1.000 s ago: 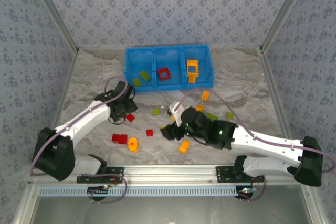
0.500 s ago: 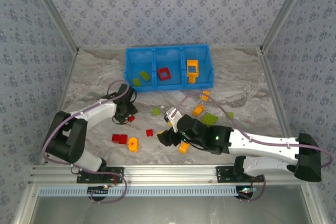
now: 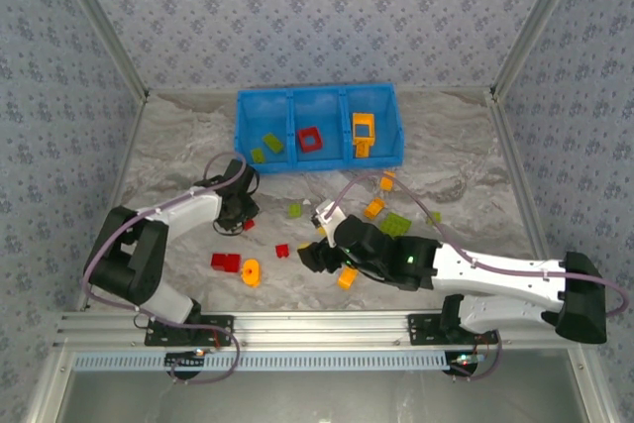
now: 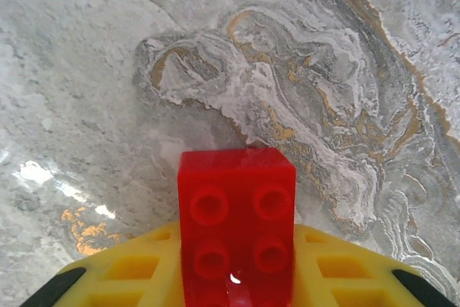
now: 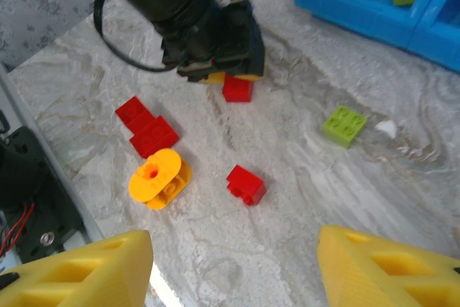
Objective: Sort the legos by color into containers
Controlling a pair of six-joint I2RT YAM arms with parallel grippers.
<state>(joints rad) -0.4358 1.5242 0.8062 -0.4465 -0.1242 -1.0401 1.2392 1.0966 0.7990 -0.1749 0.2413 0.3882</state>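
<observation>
1. Marble-patterned table (image 3: 466, 146) carries everything; clock directions are read from its centre in the top view.
2. Right arm (image 3: 495, 274) lies low, reaching from its base at 4 o'clock towards 6 o'clock, forearm nearly flat.
3. Left arm (image 3: 178, 213) is folded at the elbow near 8 o'clock, its forearm slanting up to 9 o'clock with the wrist tipped down at the table.
4. Blue bin (image 3: 317, 95) stands at 12 o'clock, its long axis running 9 to 3, three compartments side by side: two green bricks (image 3: 265, 146) in the left one, a red frame (image 3: 310, 139) in the middle, an orange-yellow brick (image 3: 363, 133) in the right, its length running 12 to 6.
5. Right gripper (image 3: 315, 257) hangs above the table at 6 o'clock, its yellow fingers (image 5: 86, 271) spread wide with nothing between them.
6. Left gripper (image 3: 238, 217) is down at 9 o'clock, closed on the red brick (image 4: 237, 228): yellow fingers (image 4: 338, 267) lie against both its sides.
7. That brick is square, studs up, edges in line with the fingers, its underside on or just above the table.
8. Loose legos lie between the arms: a red pair (image 3: 225, 263) and an orange round piece (image 3: 250, 271) at 7 o'clock, a small red brick (image 3: 282, 251), a green brick (image 3: 294, 210).
</observation>
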